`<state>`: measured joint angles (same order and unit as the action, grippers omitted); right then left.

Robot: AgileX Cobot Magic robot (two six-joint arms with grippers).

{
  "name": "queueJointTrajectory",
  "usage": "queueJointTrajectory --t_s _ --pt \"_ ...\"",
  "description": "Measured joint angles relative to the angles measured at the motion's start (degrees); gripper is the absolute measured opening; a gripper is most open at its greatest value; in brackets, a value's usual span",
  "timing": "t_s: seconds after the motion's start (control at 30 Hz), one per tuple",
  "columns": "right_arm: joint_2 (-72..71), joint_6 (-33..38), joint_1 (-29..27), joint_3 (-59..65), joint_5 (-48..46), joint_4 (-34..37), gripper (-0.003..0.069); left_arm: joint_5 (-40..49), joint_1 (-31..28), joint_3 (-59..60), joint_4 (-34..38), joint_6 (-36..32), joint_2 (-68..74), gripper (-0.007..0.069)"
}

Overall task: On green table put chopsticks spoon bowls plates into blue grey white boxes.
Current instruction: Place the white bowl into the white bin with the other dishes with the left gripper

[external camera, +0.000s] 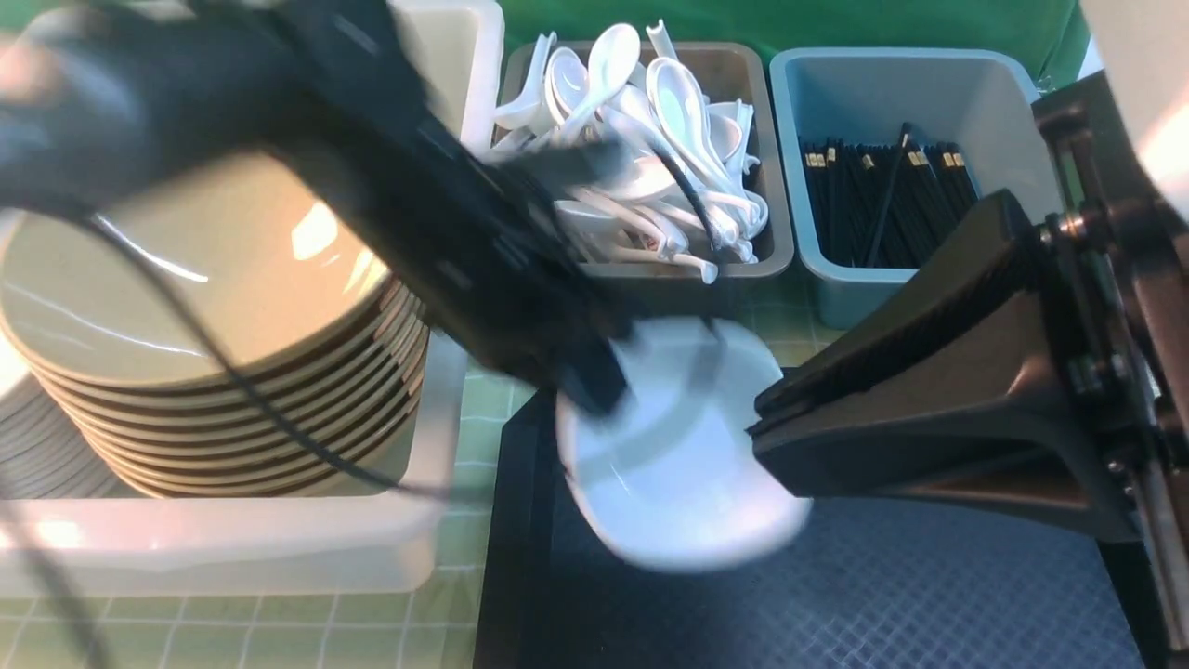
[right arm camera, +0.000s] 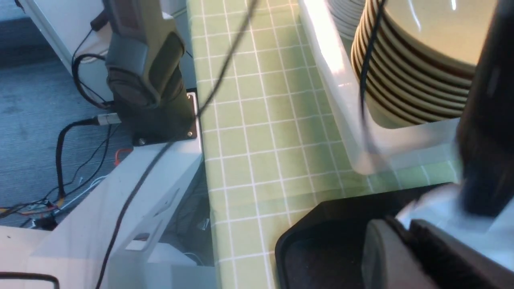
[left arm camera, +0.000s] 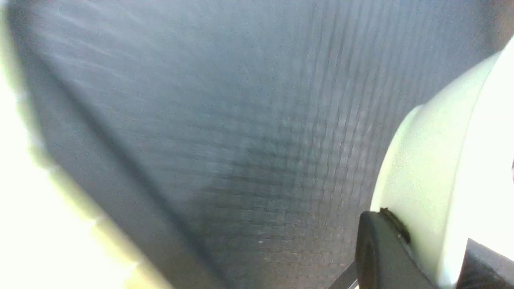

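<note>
Spreading under everything, the green counter (external camera: 279, 632) is carrying a white box (external camera: 279, 557) on the robot's left, a black tray (external camera: 836, 604) just beside it toward the middle, and, farther forward, a blue box (external camera: 892, 84) and a grey box (external camera: 780, 251) side by side. A stack of plates (external camera: 204, 279) is filling the white box, chopsticks (external camera: 882, 204) are lying in the blue one and spoons (external camera: 669, 93) are heaping in the grey one. The bowl (external camera: 678, 483) is hanging tilted above the tray, its hollow facing up and toward the front camera. The left end effector (external camera: 594, 372) is clenching the bowl's left rim. Being round, the bowl is offering no long axis, so the coming move is likely turning on direction: the white box is lying to the robot's left of the bowl, on the side the left arm is reaching in from, making that arm the nearer one. The right end effector (external camera: 757, 427) is pointing at the bowl's right edge with its jaws looking close together, though whether it is gripping anything I cannot tell. The left wrist view is showing what the blurred front view is not: a black finger (left arm camera: 377, 253) pressing against the bowl's wall. The right wrist view is adding the white box's near corner standing close to the tray.
</note>
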<state>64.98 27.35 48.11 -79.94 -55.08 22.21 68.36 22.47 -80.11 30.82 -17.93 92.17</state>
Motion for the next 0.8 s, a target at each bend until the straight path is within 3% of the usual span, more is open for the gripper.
queueJointTrajectory --t_s 0.1,0.17,0.2,0.3,0.33,0.47,0.67,0.8 --pt "2.0 1.1 0.0 0.0 1.0 0.4 0.0078 1.2 -8.7 -0.4 -1.3 0.8 -7.5 0.0015" --pt "3.9 2.8 0.0 0.0 3.0 2.3 0.0078 1.6 -18.5 0.0 -3.6 1.8 -14.5 0.0015" --pt "4.4 3.3 0.0 0.0 3.5 3.0 0.0078 1.7 -19.4 0.1 -4.0 2.0 -15.1 0.0015" --pt "8.8 11.3 0.0 -0.2 8.4 11.5 0.008 2.1 -36.7 3.0 -6.8 3.9 -24.5 0.0015" --pt "9.0 11.8 0.0 -0.3 8.6 12.0 0.008 2.1 -37.6 3.2 -7.1 4.3 -24.9 0.0015" --pt "15.9 16.6 0.0 -7.1 8.6 16.8 0.0087 -2.7 -52.0 7.4 -12.2 10.9 -29.5 0.0015" --pt "22.5 17.4 0.0 -18.7 3.0 17.4 0.0092 -6.3 -56.4 9.1 -26.0 25.5 -23.5 0.0015" --pt "23.7 17.6 0.0 -21.0 0.8 17.6 0.0096 -7.2 -56.4 9.1 -26.7 29.6 -18.0 0.0015"
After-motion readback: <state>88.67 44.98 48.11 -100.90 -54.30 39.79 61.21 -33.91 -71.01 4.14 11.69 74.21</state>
